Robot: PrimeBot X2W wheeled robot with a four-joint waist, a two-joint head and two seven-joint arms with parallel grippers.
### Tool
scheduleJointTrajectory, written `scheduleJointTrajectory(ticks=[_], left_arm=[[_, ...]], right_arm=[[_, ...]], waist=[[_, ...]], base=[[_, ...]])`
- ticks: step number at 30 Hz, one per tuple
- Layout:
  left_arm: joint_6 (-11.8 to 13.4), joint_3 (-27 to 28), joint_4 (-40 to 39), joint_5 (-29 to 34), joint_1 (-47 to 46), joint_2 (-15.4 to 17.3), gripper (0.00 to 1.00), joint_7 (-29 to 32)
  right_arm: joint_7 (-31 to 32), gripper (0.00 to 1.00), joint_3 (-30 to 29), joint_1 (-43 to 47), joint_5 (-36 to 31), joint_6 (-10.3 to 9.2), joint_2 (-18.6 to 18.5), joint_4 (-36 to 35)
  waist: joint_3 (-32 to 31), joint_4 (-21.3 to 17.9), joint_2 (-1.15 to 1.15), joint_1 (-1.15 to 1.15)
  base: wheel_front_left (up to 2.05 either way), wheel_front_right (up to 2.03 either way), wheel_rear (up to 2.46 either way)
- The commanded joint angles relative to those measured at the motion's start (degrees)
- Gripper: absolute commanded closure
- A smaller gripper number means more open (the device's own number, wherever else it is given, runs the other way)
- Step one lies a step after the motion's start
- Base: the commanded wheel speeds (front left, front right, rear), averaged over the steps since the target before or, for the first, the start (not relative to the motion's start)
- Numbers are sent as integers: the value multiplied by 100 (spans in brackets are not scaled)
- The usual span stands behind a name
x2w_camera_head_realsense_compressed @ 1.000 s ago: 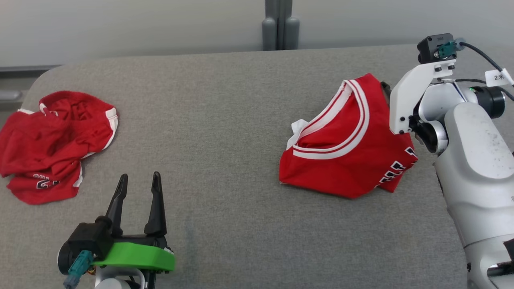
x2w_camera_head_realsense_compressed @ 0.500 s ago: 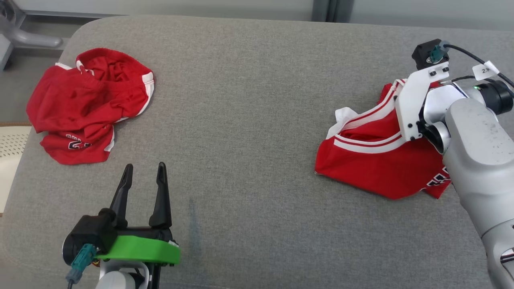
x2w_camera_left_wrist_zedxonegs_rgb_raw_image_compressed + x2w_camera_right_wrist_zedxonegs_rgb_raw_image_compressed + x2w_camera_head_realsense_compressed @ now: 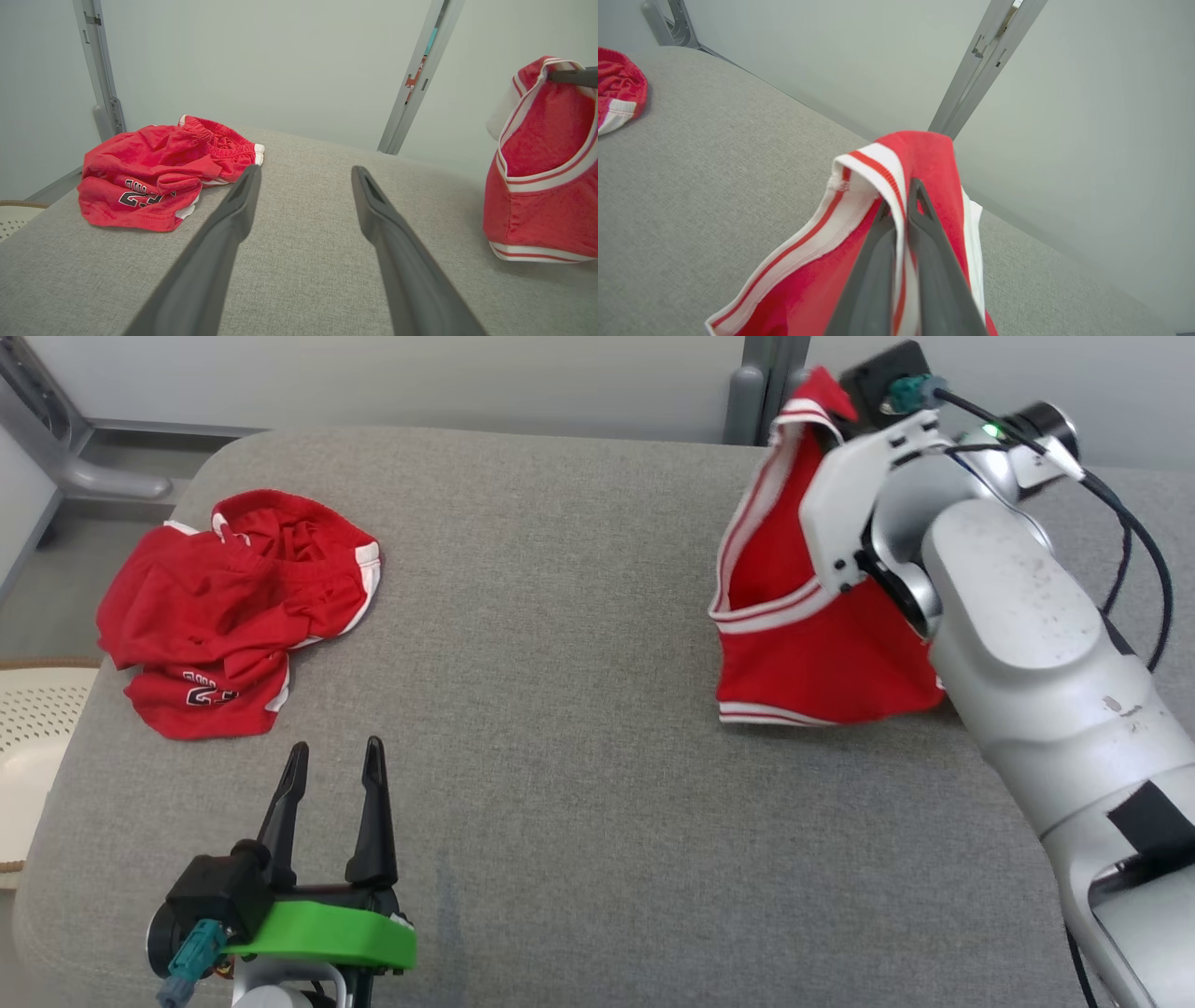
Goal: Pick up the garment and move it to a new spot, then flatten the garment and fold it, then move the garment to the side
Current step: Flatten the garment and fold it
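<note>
The garment [image 3: 794,644] is a red jersey with white-and-red striped trim, at the right of the grey padded table [image 3: 560,709]. My right gripper [image 3: 901,198] is shut on its striped shoulder strap and holds it up. The jersey [image 3: 537,200] hangs stretched tall, its lower hem down at the table surface. In the head view my right arm's pale wrist [image 3: 868,495] covers the fingers. My left gripper [image 3: 335,751] stands open over bare table at the front left, its fingers [image 3: 233,219] well apart with nothing between them.
A second crumpled red garment [image 3: 233,607] with white trim and dark lettering lies at the table's far left. A white perforated basket [image 3: 28,728] sits beyond the left edge. A grey metal post [image 3: 761,383] rises behind the table against a pale wall.
My right gripper has shut on the jersey's strap and raised it, so the jersey went from lying flat to hanging tall. The head camera shifted. The left gripper stayed put.
</note>
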Motion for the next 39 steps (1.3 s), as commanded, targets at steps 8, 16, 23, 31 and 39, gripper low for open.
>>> scheduleJointTrajectory(ticks=[8,16,23,31,39], left_arm=[[-2,9,25,29,124,8,0,-3],[10,23,40,72,237,8,0,-3],[-17,-21,-9,60,284,8,0,-3],[-62,-162,25,84,173,10,0,-3],[-117,-163,28,89,31,10,0,-3]], right_arm=[[-1202,100,1121,-1169,906,-10,419,-293],[-1826,100,1145,-1799,1395,-10,386,138],[-1909,100,1171,-1054,1827,-10,101,747],[-2193,100,1120,-226,2002,-10,-471,1630],[-2160,0,1248,-145,1875,-10,-860,2273]], waist=[[-342,95,0,0],[-494,80,0,0],[-485,-7,0,0],[-354,-76,0,0],[-166,-134,0,0]], base=[[0,0,0],[0,0,0],[0,0,0],[0,0,0],[0,0,0]])
